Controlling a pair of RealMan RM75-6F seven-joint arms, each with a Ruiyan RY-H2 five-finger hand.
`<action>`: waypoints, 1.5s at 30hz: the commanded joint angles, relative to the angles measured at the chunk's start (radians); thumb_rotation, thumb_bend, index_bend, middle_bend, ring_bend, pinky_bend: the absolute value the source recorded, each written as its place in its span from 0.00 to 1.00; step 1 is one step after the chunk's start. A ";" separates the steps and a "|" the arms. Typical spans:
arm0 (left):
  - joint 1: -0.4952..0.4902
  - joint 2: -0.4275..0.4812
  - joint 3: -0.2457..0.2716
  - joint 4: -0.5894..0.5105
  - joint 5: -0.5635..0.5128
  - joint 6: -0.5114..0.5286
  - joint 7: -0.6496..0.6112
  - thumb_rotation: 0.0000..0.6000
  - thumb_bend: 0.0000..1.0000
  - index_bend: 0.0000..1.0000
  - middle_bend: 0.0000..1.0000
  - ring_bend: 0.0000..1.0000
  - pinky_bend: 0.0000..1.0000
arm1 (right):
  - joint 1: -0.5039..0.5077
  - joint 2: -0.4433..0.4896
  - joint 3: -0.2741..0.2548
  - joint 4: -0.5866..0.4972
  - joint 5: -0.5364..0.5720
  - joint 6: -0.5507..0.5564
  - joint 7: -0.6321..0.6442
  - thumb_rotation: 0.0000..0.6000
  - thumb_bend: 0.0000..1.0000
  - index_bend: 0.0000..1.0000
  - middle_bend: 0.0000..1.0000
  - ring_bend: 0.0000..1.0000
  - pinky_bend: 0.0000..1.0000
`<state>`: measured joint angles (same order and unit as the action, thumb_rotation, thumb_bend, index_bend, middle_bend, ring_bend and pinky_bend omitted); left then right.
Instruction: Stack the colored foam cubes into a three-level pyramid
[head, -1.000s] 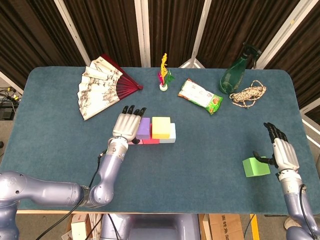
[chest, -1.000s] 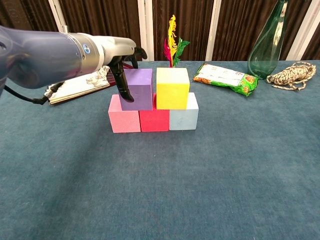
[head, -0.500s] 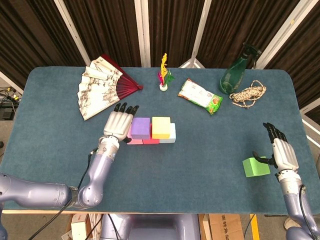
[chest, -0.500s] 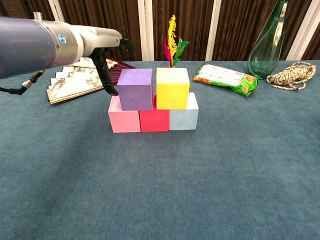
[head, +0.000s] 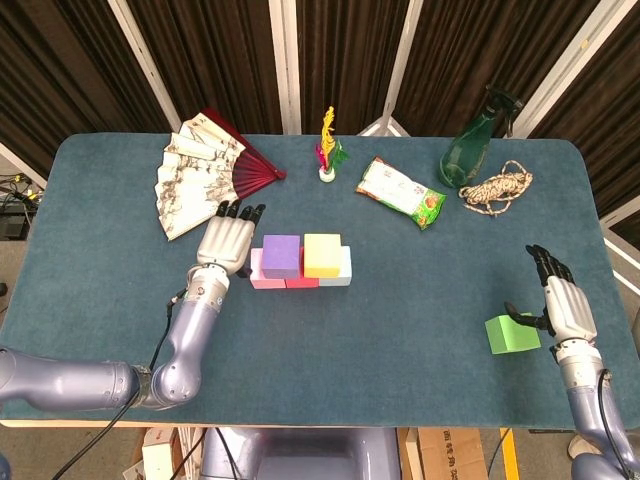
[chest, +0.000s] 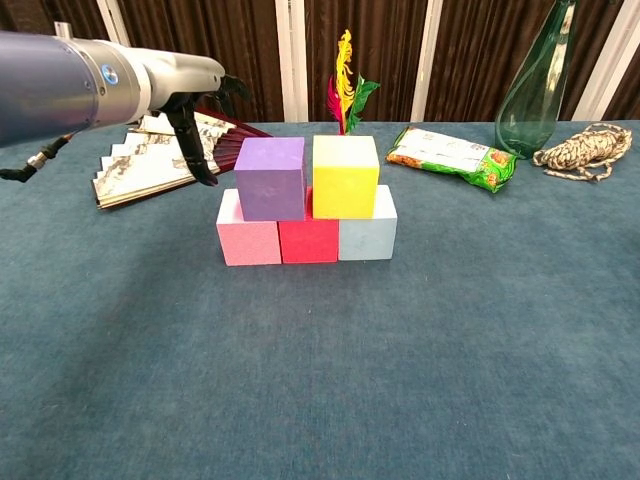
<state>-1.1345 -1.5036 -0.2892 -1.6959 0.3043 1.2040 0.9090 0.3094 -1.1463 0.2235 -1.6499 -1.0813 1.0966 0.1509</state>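
A two-level stack stands mid-table. Pink (chest: 249, 232), red (chest: 308, 240) and light blue (chest: 367, 232) cubes form the bottom row. A purple cube (chest: 271, 178) and a yellow cube (chest: 346, 175) sit side by side on top; from the head view these are the purple cube (head: 281, 254) and yellow cube (head: 321, 253). My left hand (head: 228, 238) hovers just left of the stack, fingers apart, holding nothing and clear of the purple cube. A green cube (head: 512, 333) lies alone at the front right. My right hand (head: 562, 300) is at its right side, fingers extended, thumb reaching over the cube.
An open paper fan (head: 205, 170) lies back left, close behind my left hand. A feather shuttlecock (head: 328, 150), a snack bag (head: 400, 192), a green glass bottle (head: 470, 145) and a coil of rope (head: 497, 188) line the back of the table.
My left hand has let go of the purple cube and drawn back to the left, leaving it on the pink and red cubes. The right hand has barely moved.
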 joint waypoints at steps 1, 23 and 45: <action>-0.002 -0.016 -0.005 0.024 0.007 -0.009 -0.014 1.00 0.20 0.00 0.11 0.00 0.03 | 0.000 0.000 0.000 0.001 0.001 -0.001 -0.001 1.00 0.32 0.00 0.00 0.00 0.00; -0.015 -0.071 -0.011 0.066 0.034 -0.020 -0.028 1.00 0.20 0.00 0.11 0.00 0.03 | 0.001 0.001 0.000 0.000 0.008 -0.006 0.001 1.00 0.32 0.00 0.00 0.00 0.00; 0.003 -0.026 -0.003 0.070 0.035 -0.024 -0.025 1.00 0.22 0.00 0.12 0.00 0.03 | 0.000 0.002 0.000 0.000 0.010 -0.006 0.000 1.00 0.32 0.00 0.00 0.00 0.00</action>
<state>-1.1304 -1.5279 -0.2901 -1.6299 0.3403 1.1808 0.8850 0.3095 -1.1447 0.2235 -1.6500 -1.0717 1.0908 0.1510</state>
